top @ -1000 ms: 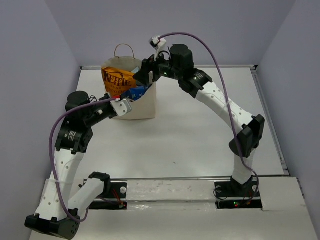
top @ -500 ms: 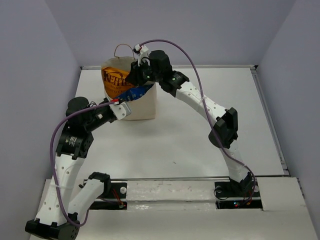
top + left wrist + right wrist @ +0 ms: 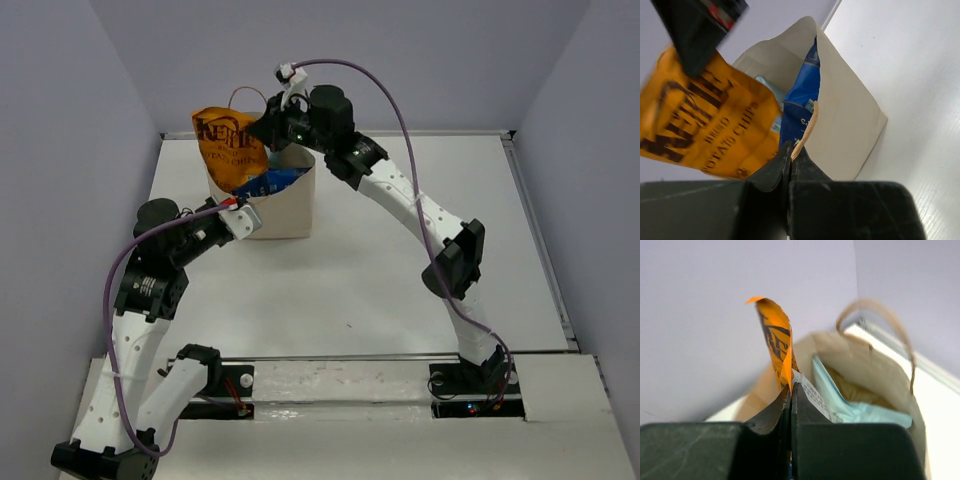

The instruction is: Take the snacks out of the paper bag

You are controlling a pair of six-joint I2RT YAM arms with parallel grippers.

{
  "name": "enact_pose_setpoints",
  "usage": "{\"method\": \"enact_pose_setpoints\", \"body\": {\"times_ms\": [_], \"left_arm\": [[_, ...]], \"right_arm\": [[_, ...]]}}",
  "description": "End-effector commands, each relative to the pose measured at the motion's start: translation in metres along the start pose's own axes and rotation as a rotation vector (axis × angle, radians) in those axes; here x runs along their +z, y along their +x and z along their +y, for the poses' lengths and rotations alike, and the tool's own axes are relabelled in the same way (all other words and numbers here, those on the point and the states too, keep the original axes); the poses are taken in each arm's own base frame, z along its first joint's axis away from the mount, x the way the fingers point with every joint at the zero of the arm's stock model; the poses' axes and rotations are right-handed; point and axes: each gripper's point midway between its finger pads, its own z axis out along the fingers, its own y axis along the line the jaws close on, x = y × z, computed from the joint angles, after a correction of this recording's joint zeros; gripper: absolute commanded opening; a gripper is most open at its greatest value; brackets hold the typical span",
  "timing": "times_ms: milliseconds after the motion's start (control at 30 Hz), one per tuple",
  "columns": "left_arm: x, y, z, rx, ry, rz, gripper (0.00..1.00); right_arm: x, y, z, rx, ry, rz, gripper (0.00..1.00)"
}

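Note:
The cream paper bag [image 3: 285,205] stands upright at the back of the table, its mouth open. My right gripper [image 3: 268,132] is shut on the edge of the orange chip bag [image 3: 222,138] and holds it above the bag's left rim. In the right wrist view the jaws [image 3: 791,387] pinch the orange chip bag [image 3: 776,340]; a light teal packet [image 3: 850,405] lies inside the bag. My left gripper [image 3: 243,218] is shut on the paper bag's near rim. A dark blue bag [image 3: 801,97] pokes out of the mouth.
The paper bag's far loop handle [image 3: 890,322] arches over the opening. The purple back wall stands close behind the bag. A raised table edge [image 3: 535,230] runs along the right side.
My right gripper has closed on the orange chip bag and pulled it up and to the left, mostly out of the paper bag. The left gripper has kept its hold on the near rim.

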Motion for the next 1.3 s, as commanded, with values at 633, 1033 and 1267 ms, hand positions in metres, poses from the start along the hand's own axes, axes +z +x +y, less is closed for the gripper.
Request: {"method": "enact_pose_setpoints", "body": {"times_ms": [633,1033,1267], "left_arm": [[0.011,0.008,0.013,0.003,-0.038,0.031,0.0],[0.012,0.008,0.015,0.017,-0.05,0.025,0.0],[0.013,0.009,0.016,0.01,-0.054,0.029,0.0]], "right_arm": [[-0.313,-0.308,-0.109,0.023,0.614,-0.95,0.01],[-0.249,-0.131,-0.293,0.561,0.763,-0.749,0.01],[-0.247,-0.058,-0.334,0.863,0.841,-0.829,0.01]]}}
